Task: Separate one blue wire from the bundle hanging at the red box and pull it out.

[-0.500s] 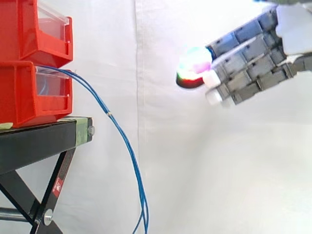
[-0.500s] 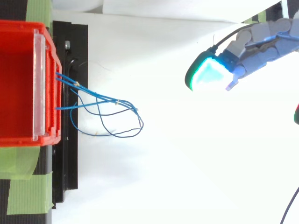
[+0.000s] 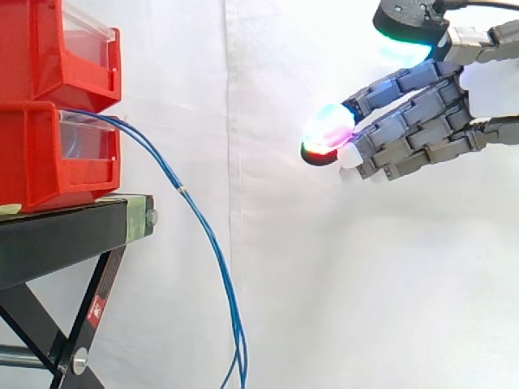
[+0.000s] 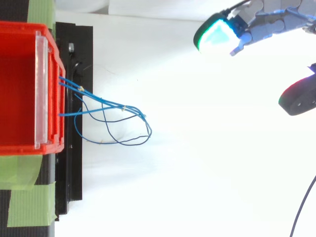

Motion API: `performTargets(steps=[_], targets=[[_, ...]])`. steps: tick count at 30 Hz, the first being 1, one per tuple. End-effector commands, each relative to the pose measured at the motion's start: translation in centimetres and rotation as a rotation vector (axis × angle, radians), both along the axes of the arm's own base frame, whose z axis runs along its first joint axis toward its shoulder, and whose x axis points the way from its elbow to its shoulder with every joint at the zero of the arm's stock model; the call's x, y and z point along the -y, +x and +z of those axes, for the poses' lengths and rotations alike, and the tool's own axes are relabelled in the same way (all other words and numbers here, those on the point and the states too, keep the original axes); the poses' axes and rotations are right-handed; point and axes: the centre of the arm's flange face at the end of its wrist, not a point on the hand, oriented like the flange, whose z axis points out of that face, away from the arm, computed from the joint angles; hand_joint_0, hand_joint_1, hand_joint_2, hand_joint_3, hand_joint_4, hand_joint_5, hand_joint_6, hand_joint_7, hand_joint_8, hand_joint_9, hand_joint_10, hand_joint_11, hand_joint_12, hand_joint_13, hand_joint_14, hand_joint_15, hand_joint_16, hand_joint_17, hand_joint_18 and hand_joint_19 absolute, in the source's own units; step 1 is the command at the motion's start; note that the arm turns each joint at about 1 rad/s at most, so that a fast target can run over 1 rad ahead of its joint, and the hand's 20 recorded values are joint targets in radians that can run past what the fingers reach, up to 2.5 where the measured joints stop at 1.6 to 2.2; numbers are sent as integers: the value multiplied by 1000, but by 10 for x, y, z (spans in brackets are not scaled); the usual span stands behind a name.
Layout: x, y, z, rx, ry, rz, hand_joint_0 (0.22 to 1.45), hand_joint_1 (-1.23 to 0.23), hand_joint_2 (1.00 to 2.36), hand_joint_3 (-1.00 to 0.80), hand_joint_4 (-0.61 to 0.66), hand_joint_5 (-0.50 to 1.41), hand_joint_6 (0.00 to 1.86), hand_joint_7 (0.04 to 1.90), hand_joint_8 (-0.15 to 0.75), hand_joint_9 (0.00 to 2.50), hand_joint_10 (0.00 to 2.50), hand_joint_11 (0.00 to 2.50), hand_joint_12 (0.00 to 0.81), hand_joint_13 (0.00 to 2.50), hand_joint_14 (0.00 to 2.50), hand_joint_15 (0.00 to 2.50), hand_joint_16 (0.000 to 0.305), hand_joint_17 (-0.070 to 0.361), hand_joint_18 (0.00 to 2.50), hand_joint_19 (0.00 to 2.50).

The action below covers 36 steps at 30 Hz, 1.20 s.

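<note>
as seen from the side, two red boxes stand stacked at the left on a black table (image 3: 57, 235), the upper red box (image 3: 57, 49) resting on the lower red box (image 3: 40, 154), each with a clear front panel. the blue wires (image 3: 207, 243) leave the front of the lower red box at its clear panel and run together over its lip. they arc downward to the right past the table's edge and hang free before the white curtain (image 3: 268, 267), passing out at the bottom edge. a small pale tie (image 3: 183, 191) sits on the bundle about level with the table top. the hand (image 3: 422, 130) enters from the right, high up and well apart from the wires. its fingers (image 3: 328, 130) are extended toward the boxes, slightly drooped and released, grasping nothing, the foremost pad glowing cyan, magenta and red. the thumb (image 3: 409, 24) is raised above the fingers, its pad glowing cyan-green on the underside.

from above, the wires (image 4: 123, 107) emerge at the right-hand side of the box stack and spread into several loose loops over the white ground, the farthest loop lying to the right of the table. the hand (image 4: 269, 24) lies at the upper right, one pad bright green-cyan, with the thumb (image 4: 298, 98) lower at the right edge, apart from the fingers. strips of green tape (image 4: 29, 202) lie beside the boxes.
</note>
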Motion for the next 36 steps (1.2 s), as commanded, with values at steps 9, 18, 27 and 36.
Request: performTargets(steps=[9,18,27,36], targets=[[-2,21,-44,-66,-107,-8,521,-686,1000,-500,323,-175,503,930,284,365,8,335,380,165,10,268,59,132,20,412],[-3,48,-84,-13,-122,-21,523,-693,1000,-500,324,-173,503,936,283,368,8,340,381,182,10,269,59,132,39,422],[-9,66,-95,70,-145,-26,523,-694,1000,-500,327,-172,503,937,284,371,8,341,382,191,10,280,58,131,52,431],[-17,96,-124,97,-136,-23,530,-699,1000,-500,331,-167,503,965,285,375,8,341,381,215,10,285,58,130,75,444]])
